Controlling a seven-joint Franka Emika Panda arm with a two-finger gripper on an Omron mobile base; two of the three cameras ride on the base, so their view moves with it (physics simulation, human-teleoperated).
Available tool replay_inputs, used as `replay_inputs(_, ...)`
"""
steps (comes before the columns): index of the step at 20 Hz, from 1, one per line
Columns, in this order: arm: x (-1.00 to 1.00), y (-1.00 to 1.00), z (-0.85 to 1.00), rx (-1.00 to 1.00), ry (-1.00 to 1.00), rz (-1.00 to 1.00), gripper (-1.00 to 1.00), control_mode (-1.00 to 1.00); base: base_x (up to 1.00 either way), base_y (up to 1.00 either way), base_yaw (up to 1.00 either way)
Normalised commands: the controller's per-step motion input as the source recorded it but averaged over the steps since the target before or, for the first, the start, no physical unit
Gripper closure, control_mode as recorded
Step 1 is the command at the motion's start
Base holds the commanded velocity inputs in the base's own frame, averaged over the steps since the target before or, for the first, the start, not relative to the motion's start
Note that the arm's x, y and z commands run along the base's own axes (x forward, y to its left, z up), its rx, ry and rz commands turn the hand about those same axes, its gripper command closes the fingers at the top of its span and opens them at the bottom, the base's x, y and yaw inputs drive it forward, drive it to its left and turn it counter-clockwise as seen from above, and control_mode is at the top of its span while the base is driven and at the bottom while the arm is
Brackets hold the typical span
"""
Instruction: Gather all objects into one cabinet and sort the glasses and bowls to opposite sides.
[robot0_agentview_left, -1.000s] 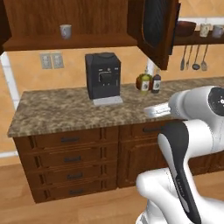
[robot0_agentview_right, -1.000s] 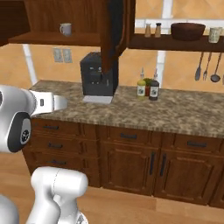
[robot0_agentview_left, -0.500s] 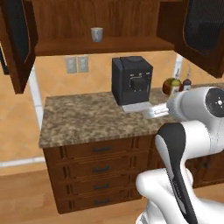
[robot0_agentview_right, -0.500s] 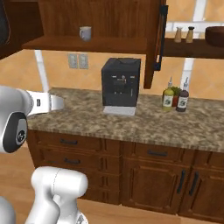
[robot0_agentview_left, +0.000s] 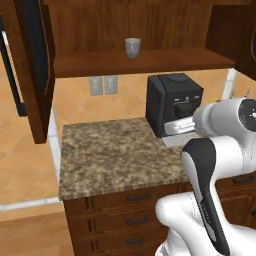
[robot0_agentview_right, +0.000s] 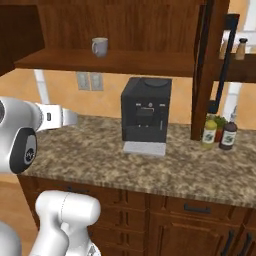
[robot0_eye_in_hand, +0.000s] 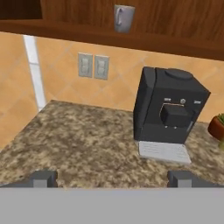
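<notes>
The grey mug (robot0_eye_in_hand: 124, 18) stands upright on the cupboard shelf (robot0_eye_in_hand: 175, 46), high above the worktop (robot0_eye_in_hand: 87, 140); the hand (robot0_eye_in_hand: 112, 178) is low, wide open and empty, so it must go up

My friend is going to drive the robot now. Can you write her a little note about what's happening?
Gripper: open, holding nothing, above the speckled granite counter.
One plain grey handled mug stands alone on the shelf inside the open dark wood cupboard, above the black coffee machine.
Done: nothing can be judged finished from these views.
Left: take the mug, then gather and sort the rest.
</notes>
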Motion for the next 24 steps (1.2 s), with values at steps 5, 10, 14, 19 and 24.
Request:
replay_inputs(5, 0.0, 0.0, 0.0, 0.0, 0.0, 0.0, -1.0, 1.0, 0.79, 0.23, 0.0)
replay_inputs(10, 0.0, 0.0, 0.0, 0.0, 0.0, 0.0, -1.0, 1.0, 0.84, 0.0, 0.0)
replay_inputs(14, 0.0, 0.0, 0.0, 0.0, 0.0, 0.0, -1.0, 1.0, 0.53, 0.15, -0.02)
replay_inputs(19, 0.0, 0.0, 0.0, 0.0, 0.0, 0.0, -1.0, 1.0, 0.09, 0.09, -0.02)
replay_inputs(24, -0.01, 0.02, 0.09, 0.0, -0.02, 0.0, -1.0, -1.0, 0.0, 0.13, -0.07)
